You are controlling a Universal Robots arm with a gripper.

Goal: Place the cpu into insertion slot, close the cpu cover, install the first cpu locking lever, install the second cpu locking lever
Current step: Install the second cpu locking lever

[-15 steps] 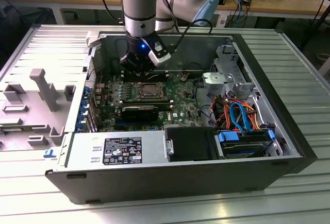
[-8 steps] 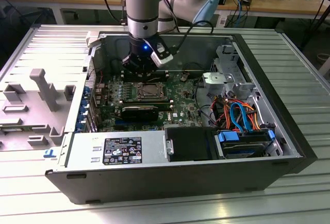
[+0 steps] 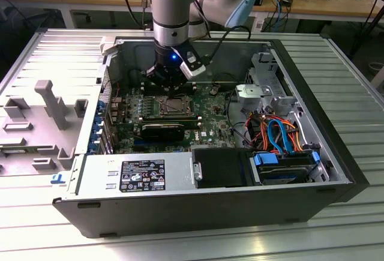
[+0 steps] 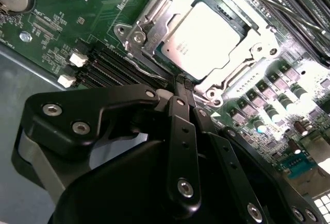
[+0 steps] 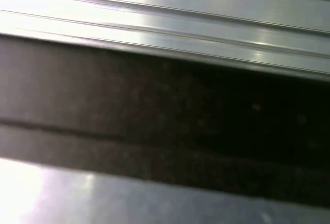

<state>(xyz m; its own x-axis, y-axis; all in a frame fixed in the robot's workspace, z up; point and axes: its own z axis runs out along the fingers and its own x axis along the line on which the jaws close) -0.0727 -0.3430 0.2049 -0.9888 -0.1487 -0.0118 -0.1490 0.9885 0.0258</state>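
Observation:
The cpu lies flat in the insertion slot, its silver top showing. The cpu cover is down over it, framing the chip. A thin metal locking lever runs along the slot's side nearest my fingers. My gripper is shut, its black fingertips pressed together right at that edge of the slot; whether they pinch the lever I cannot tell. In the exterior view my gripper hangs inside the open computer case, just behind the insertion slot.
A black block sits in front of the slot. The power supply is at the case's front, and a drive with orange and blue cables is on the exterior view's right. A grey panel lies to the left. The case walls close in.

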